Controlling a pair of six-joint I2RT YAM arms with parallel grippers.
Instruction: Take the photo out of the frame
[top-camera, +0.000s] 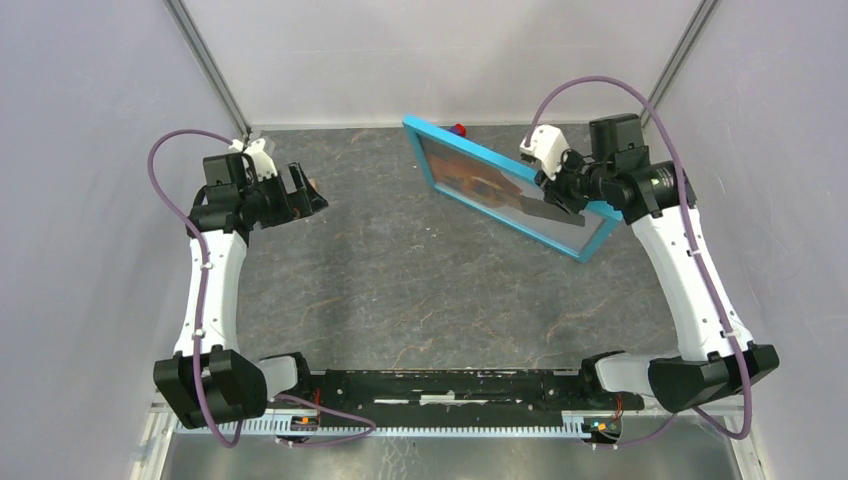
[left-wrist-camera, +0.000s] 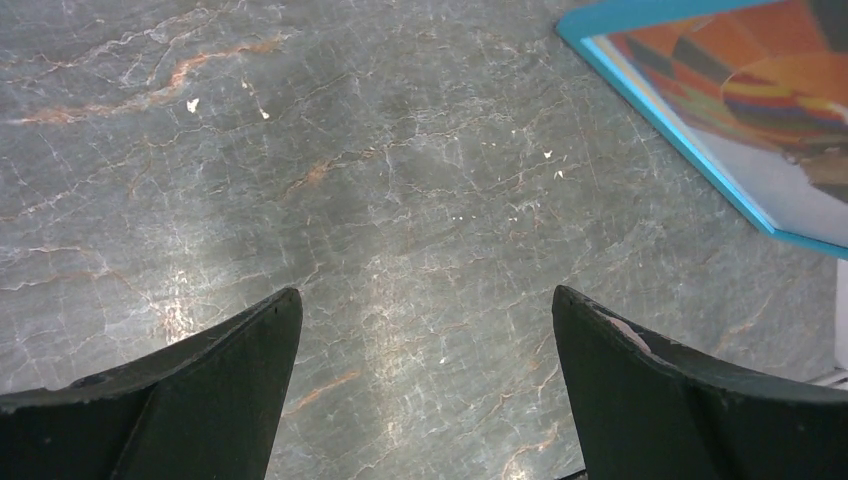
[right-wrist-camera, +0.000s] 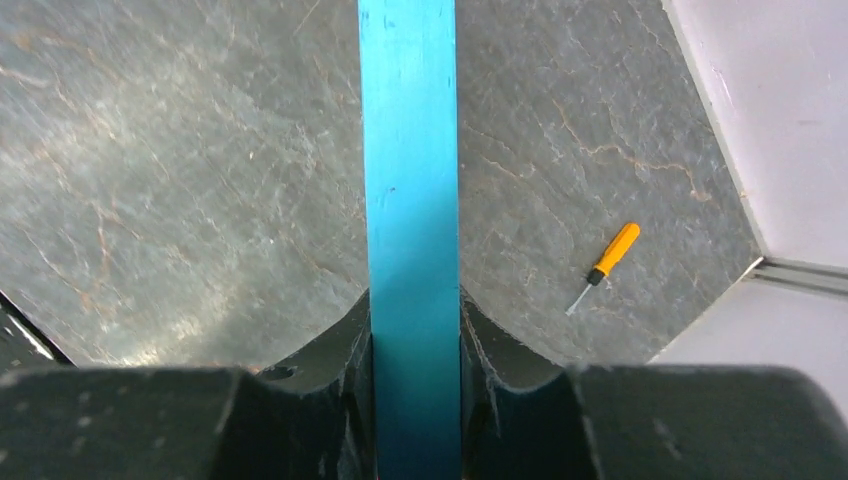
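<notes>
A fixed overhead view shows two white robot arms rising from the near edge of a grey, veined stone table enclosed by pale walls.

The frame, a large rectangle with a thin bright-blue border, is at the far right of the table. It is tilted up rather than lying flat, with its front face turned toward the near left. Whether its lower edge touches the table cannot be told. The photo is still inside the frame, showing orange and dark bands above a pale area.

The right gripper is clamped on the frame's upper right edge. In the right wrist view, the blue edge of the frame runs straight up the middle of the picture, and the right gripper has one black finger pressed against each side of it. An orange-handled screwdriver lies on the table beyond, near the wall and well apart from the frame.

The left gripper is at the far left of the table, well away from the frame. In the left wrist view, the left gripper has its two dark fingers spread wide over bare stone, grasping nothing. A corner of the frame and the photo appear at the upper right.
</notes>
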